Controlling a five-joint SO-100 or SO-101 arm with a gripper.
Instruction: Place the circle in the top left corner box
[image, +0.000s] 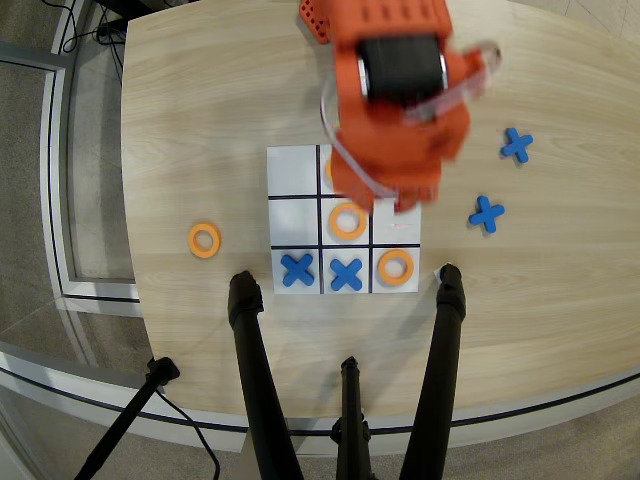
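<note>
in the overhead view the orange arm (400, 110) reaches in from the top edge and hangs over the upper middle and upper right of the white nine-cell board (294, 222), blurred by motion. its pincer is buried under the arm's own body, so one cannot tell whether it is open, closed or carrying anything. the top left corner box (293, 172), as this view shows it, is bare white. orange rings sit in the centre cell (348, 220) and the bottom right cell (396, 266), and a sliver of orange at the arm's edge in the top middle cell may be another ring or part of the arm; it is too hidden to say. a loose circle (204, 240) lies flat on the wooden counter (180, 120), apart from the board's left side. two blue x pieces (297, 270) fill the bottom left and bottom middle cells, and two more (487, 213) rest on the counter to the right. judging from this, the placement is not yet done: a blue x has to be brought over and set down inside the top right corner cell.
</note>
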